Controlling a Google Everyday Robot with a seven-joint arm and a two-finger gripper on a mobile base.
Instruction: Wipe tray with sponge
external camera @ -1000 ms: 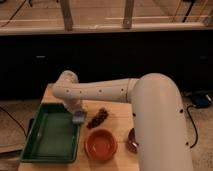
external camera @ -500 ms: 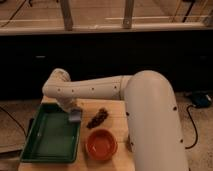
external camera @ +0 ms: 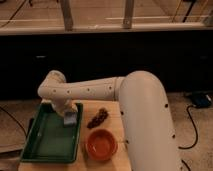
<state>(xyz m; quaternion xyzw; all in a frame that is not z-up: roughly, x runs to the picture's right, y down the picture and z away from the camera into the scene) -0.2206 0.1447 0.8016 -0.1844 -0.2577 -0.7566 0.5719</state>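
Gripper pointing down over far-right part of tray, clamped on sponge. Sponge pale, at gripper tip, over tray near right wall; touching tray floor or not, can't tell. Tray dark green, on left side of wooden table. White arm reaching in from the picture's right, bent above tray's far edge. Just outside tray's right wall: dark reddish bunch. Nearer cam, round orange bowl, beside tray, apart from bunch. Black cable on floor at far right of the picture.
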